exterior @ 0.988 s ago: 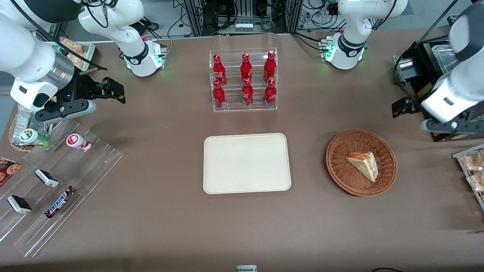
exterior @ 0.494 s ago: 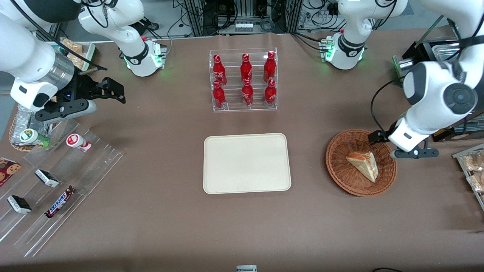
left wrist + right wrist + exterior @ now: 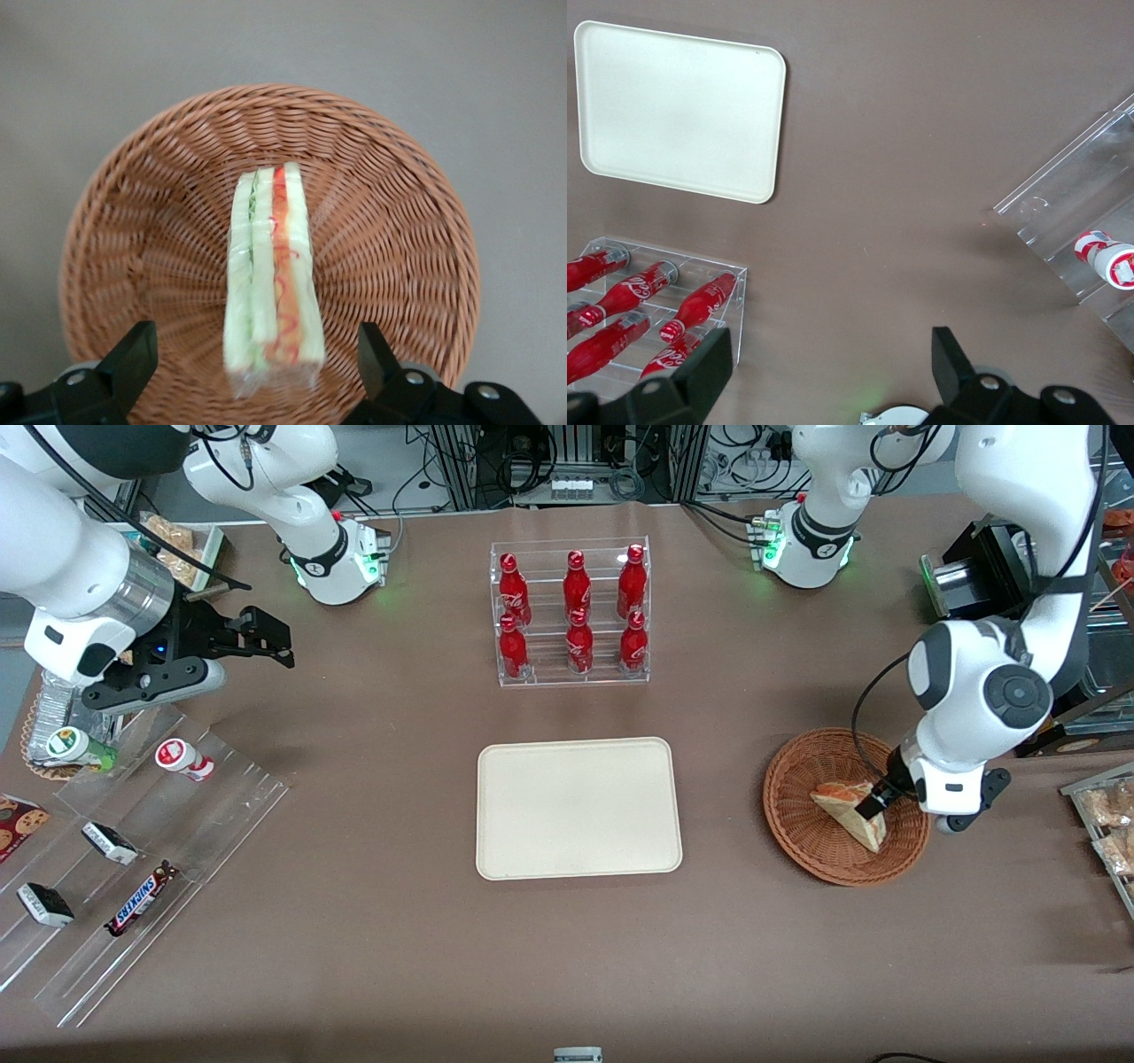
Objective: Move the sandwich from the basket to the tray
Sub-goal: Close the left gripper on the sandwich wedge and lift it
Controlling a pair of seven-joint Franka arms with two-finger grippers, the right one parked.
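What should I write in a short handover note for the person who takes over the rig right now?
Gripper: the left gripper is open and hangs over the basket, one finger on each side of the sandwich, not touching it.
Things: the sandwich stands in the middle of the basket, resting on its edge with its layers facing up. The tray sits beside the basket, toward the parked arm's end of the table, with nothing on it.
Done: the approach to the sandwich.
Left: lower, close on the sandwich, lift it, carry it to the tray, release.
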